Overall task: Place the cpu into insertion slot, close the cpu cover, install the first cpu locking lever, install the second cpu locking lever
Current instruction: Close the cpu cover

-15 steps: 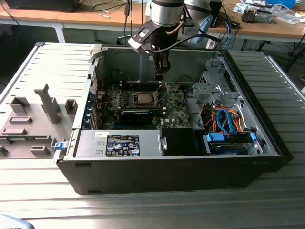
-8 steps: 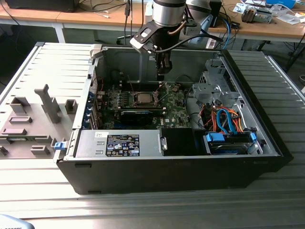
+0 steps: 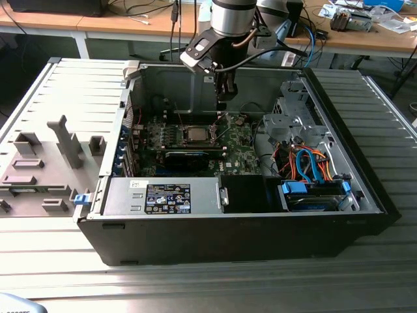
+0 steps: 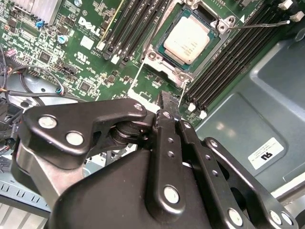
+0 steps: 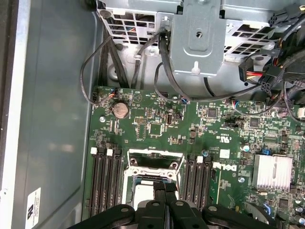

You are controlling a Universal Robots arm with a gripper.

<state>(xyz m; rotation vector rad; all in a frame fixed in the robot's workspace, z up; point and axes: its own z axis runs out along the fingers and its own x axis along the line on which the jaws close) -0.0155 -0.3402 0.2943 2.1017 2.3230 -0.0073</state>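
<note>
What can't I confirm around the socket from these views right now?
- First wrist view: the hand covers much of the cpu, so its seating cannot be judged there.
- Second wrist view: the hand hides part of the cpu cover.
- Exterior view: the cpu and its cover are too small to tell whether the cover is latched.

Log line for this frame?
cpu: seated | cover: raised off cpu | pincer: shut, by cover's edge
</note>
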